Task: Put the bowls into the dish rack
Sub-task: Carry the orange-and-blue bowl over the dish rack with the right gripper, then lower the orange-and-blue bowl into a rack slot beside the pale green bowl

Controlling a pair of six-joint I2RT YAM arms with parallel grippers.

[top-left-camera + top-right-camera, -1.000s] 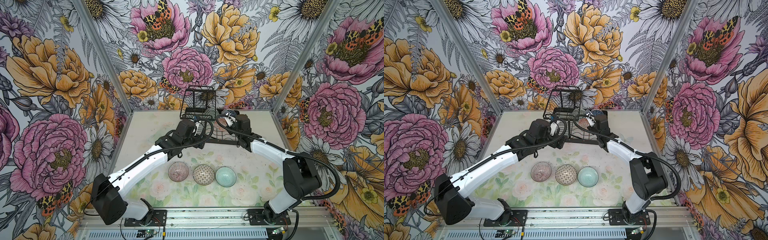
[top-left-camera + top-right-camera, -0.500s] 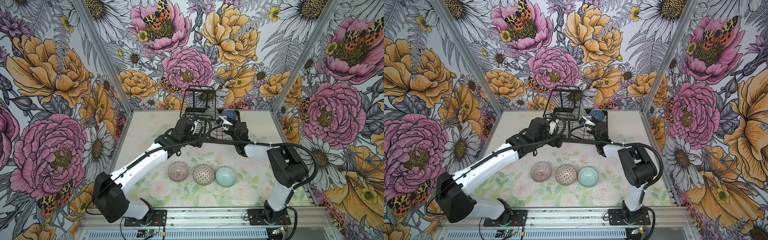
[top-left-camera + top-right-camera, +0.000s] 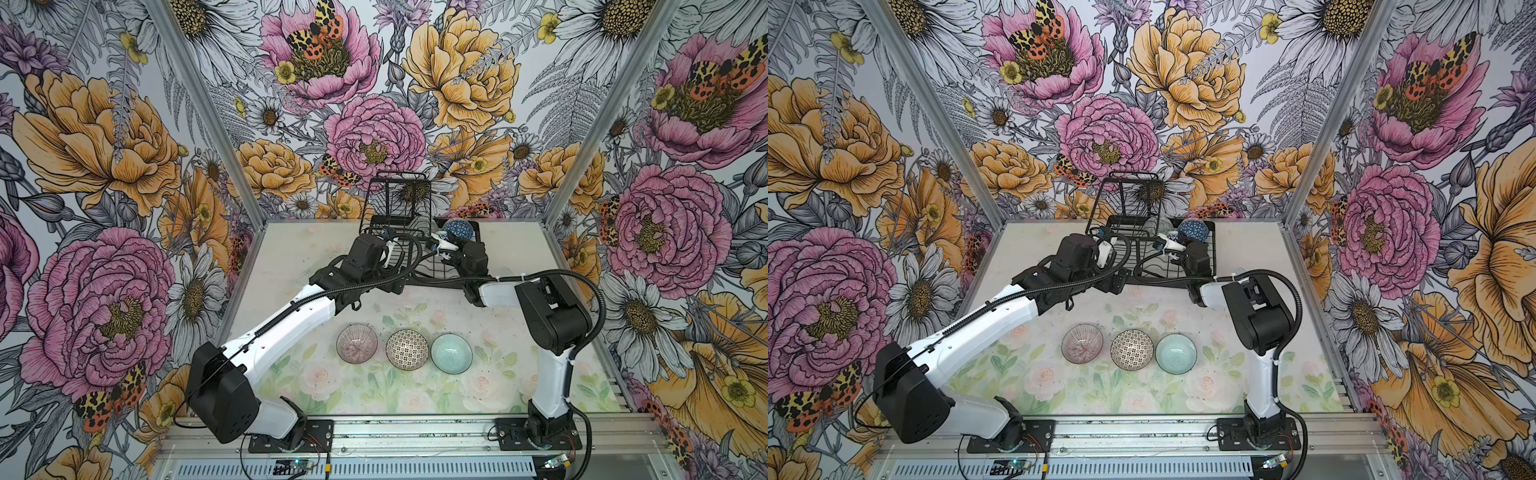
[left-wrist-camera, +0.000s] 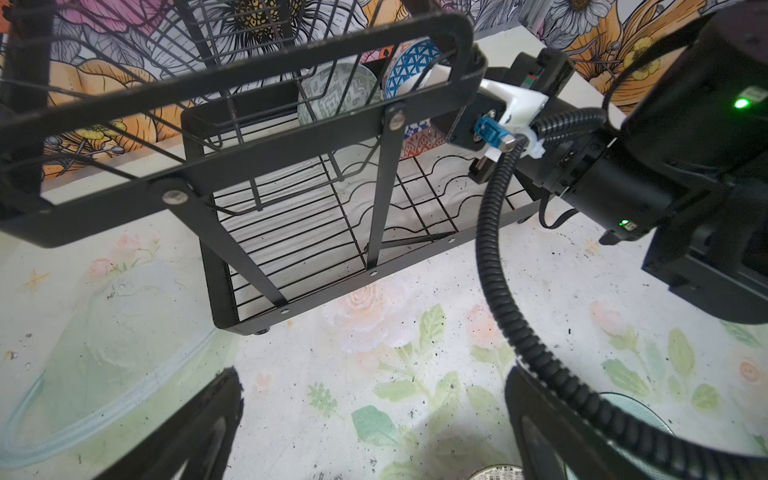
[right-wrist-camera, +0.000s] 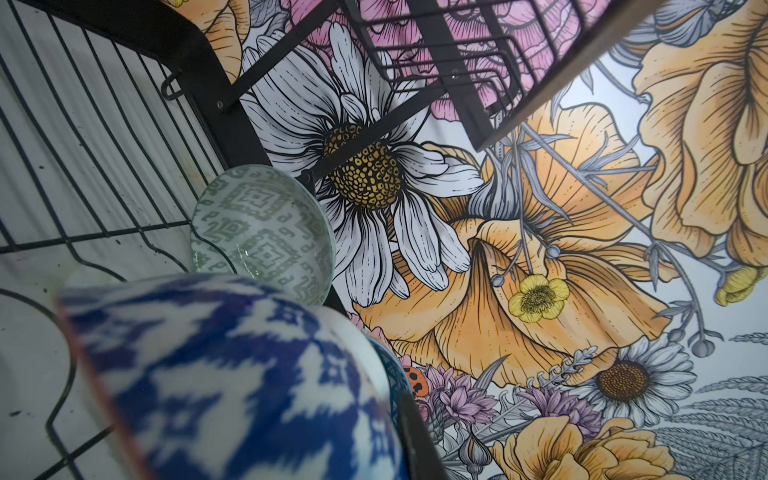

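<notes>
At the dish rack (image 4: 291, 137), left claw (image 4: 374, 386) gapes empty; right claw (image 3: 444, 242) pinches blue-white bowl (image 5: 232, 374).

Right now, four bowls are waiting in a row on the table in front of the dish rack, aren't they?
Not quite. Three bowls are waiting, not four: the pink-striped bowl, the black-white tiled bowl and the pale teal bowl. Both top views show this. They do sit in a row on the table in front of the dish rack.
</notes>
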